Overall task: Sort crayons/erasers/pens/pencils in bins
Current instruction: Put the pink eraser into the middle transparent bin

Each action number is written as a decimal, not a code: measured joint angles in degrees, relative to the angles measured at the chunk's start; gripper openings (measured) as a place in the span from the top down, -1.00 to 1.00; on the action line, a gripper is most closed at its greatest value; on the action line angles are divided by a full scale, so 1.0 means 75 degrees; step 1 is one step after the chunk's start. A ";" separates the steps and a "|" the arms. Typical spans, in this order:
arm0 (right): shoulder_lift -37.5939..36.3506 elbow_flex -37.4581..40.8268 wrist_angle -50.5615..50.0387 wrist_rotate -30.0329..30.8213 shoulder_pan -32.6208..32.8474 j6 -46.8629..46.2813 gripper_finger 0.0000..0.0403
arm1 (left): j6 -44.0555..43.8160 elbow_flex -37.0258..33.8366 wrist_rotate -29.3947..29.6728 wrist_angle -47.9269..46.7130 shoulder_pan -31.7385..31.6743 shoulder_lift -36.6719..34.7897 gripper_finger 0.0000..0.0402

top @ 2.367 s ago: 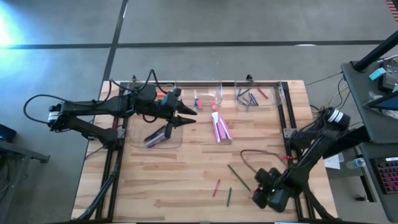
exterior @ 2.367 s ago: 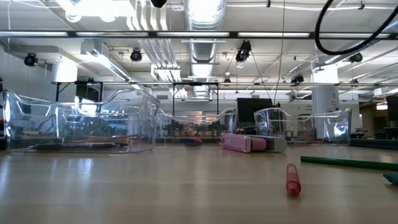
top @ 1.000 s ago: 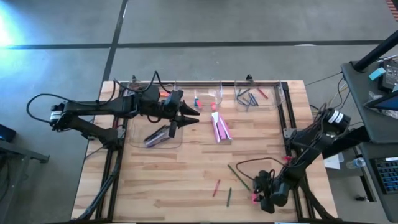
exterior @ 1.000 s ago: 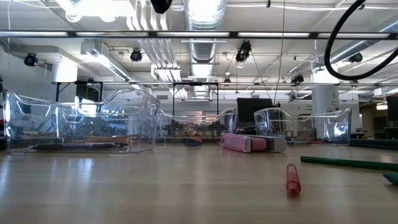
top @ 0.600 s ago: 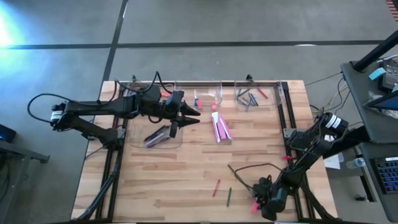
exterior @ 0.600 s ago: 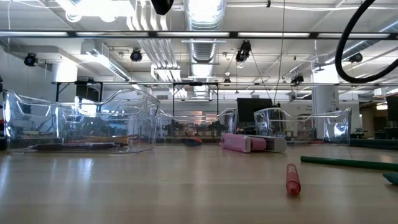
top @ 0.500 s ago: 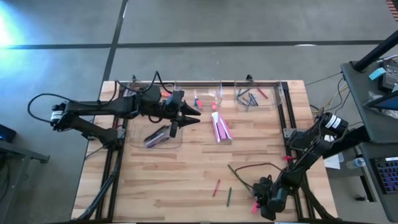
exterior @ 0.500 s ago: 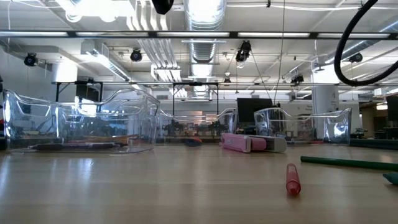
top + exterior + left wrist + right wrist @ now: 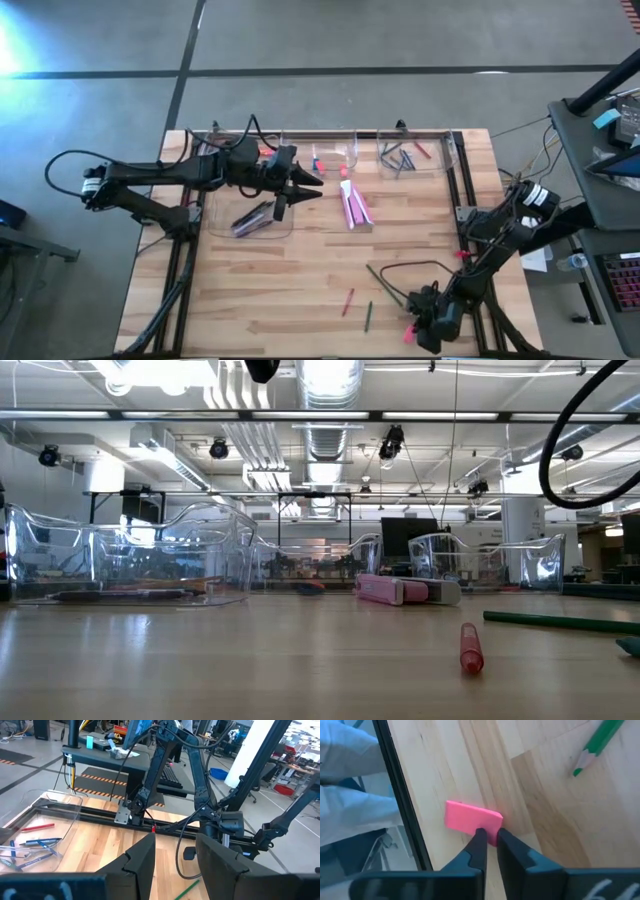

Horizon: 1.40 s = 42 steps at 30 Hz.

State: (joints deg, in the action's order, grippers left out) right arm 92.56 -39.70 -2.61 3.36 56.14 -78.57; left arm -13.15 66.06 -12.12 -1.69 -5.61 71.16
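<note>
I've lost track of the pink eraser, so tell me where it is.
Pink eraser lies at the table's near right edge in the high view, between the right pincer's fingertips, near a green pencil.

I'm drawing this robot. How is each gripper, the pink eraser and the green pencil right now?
right gripper: shut on the pink eraser
pink eraser: flat on the table, pinched at one edge
left gripper: open, empty, near the bins
green pencil: lying loose on the table

Bright pink eraser (image 9: 472,819), green pencil (image 9: 598,746), pale wood-grain surface (image 9: 550,820), dark right claw (image 9: 489,837).
</note>
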 joint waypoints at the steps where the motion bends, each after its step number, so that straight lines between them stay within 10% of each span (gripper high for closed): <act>1: -0.0190 0.0000 -0.0014 0.0116 0.0010 0.0001 0.91 | -0.0003 0.0000 0.0000 0.0000 0.0000 0.0000 0.37; 18: -0.3059 0.0035 -0.2342 0.2887 -0.0629 -0.0171 0.96 | 0.0069 0.0000 -0.0003 -0.0016 0.0006 0.0000 0.37; 27: -0.4586 -0.0065 -0.1914 0.4651 -0.3693 0.2181 0.96 | 0.0209 0.0260 -0.0168 0.0425 -0.0029 -0.0298 0.37; 36: -0.4062 -0.0179 0.1147 0.2138 -0.9100 0.5059 0.96 | 0.0414 0.0271 -0.0163 0.0291 -0.0076 -0.0294 0.37; 42: -0.2860 -0.0993 0.1374 0.0526 -1.0856 0.5384 0.96 | 0.0393 0.0271 -0.0163 0.0298 -0.0077 -0.0498 0.37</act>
State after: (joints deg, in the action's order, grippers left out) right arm 71.11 -47.15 7.70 7.30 -25.28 -38.19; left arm -10.20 68.10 -13.34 0.54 -6.19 67.42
